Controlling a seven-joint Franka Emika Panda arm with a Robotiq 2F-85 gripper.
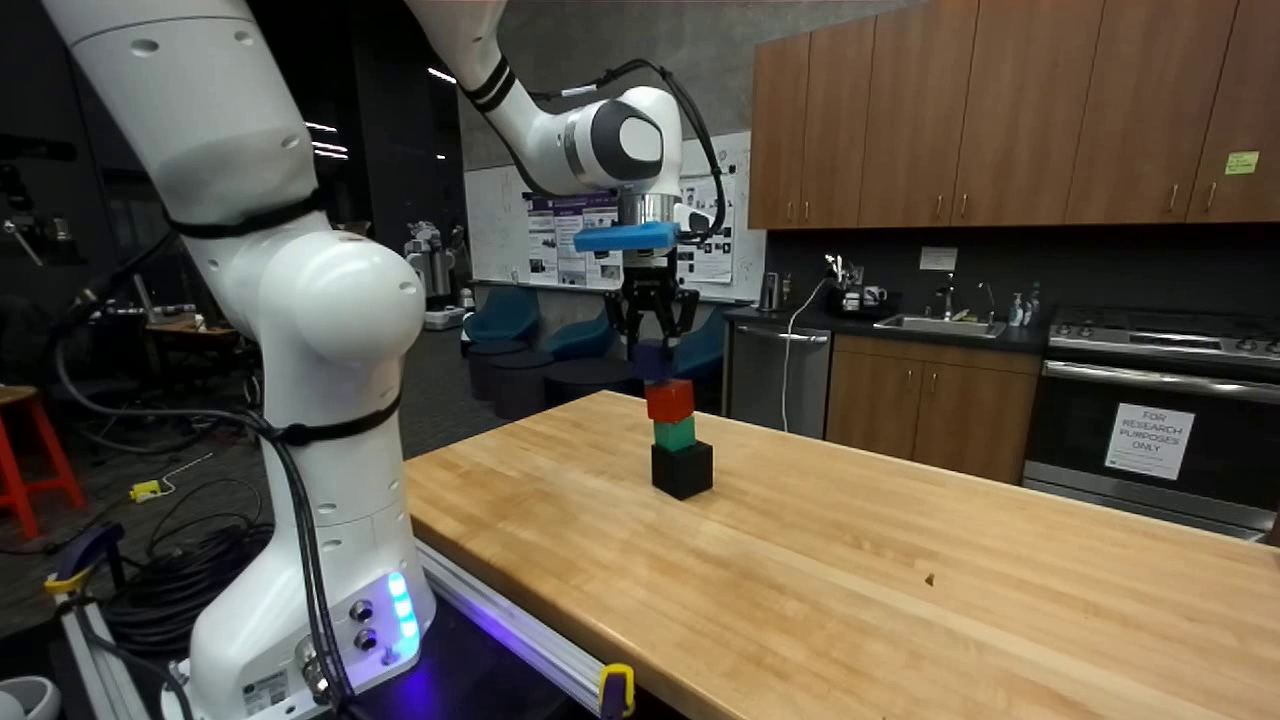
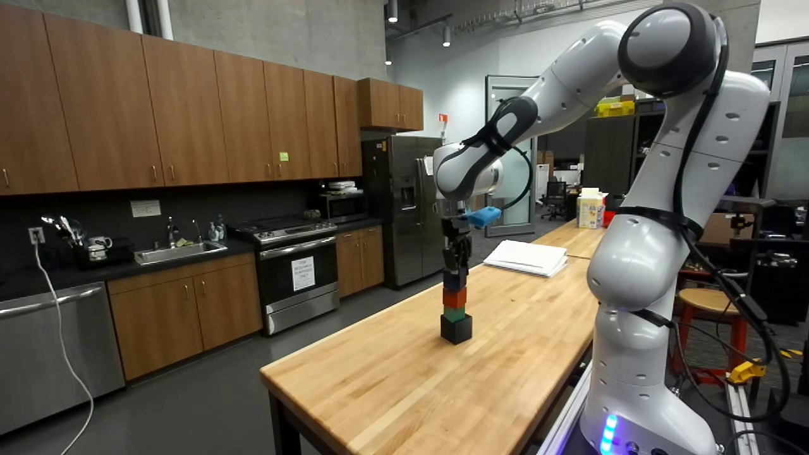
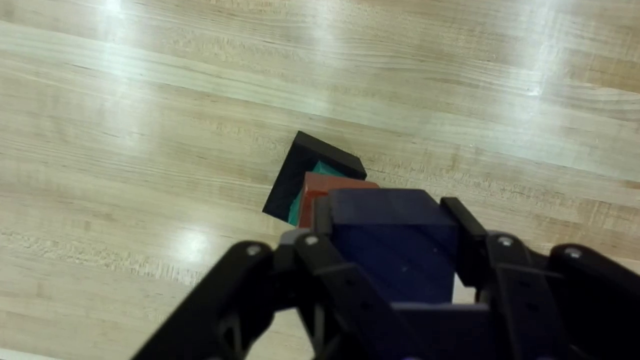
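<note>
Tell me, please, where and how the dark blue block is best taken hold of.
Probably by two opposite upright sides, with the jaws coming down from above: the dark blue block is boxy with flat faces, and the red block is right beneath it, leaving little room from below. In the wrist view, the jaws clamp it across opposite sides.

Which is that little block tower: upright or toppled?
Upright: in both exterior views, the red block rests on the green block, which rests on the black block.

Four blocks (image 1: 670, 402); one robot arm (image 1: 340, 290); one gripper (image 3: 392, 220); one sink (image 2: 181, 254); one oven (image 2: 278, 278)
</note>
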